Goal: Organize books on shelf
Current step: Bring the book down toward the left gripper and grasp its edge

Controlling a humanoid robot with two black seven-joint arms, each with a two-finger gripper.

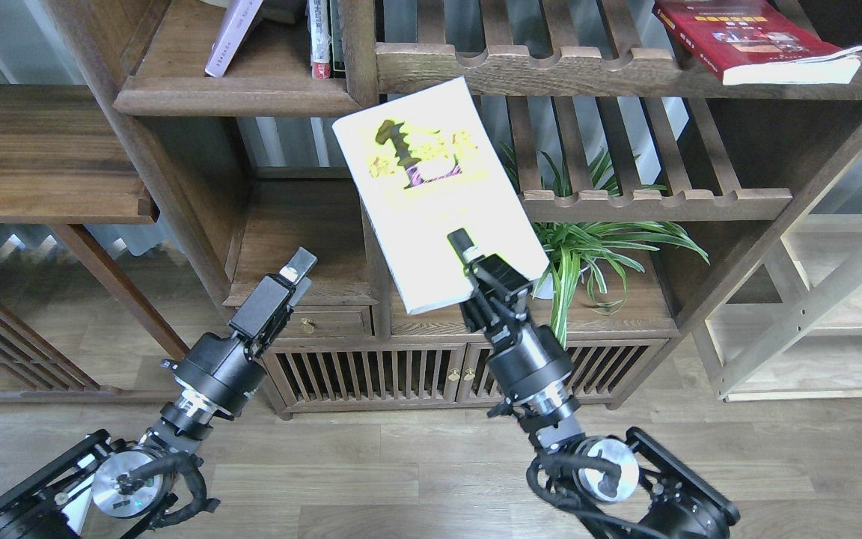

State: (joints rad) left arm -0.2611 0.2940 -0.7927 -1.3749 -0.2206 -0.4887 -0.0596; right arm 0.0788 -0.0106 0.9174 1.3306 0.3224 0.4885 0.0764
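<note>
My right gripper (467,253) is shut on the lower edge of the yellow-green book (435,191), a pale cover with yellow and black lettering. It holds the book tilted in the air in front of the bookcase's middle post, below the upper slatted rack. The lavender book (233,34) leans on the solid dark-brown shelf (236,95) at top left, beside narrow upright books (321,37). The dark red book (753,37) lies flat on the upper slatted rack at top right. My left gripper (295,271) is empty, low in front of the drawer unit; its fingers show as one dark block.
Two slatted racks with scalloped rails (625,202) fill the right half of the bookcase. A potted spider plant (588,247) stands on the cabinet top under the lower rack. A small drawer (307,323) and slatted cabinet doors (401,374) lie below. A side table (42,157) stands at the left.
</note>
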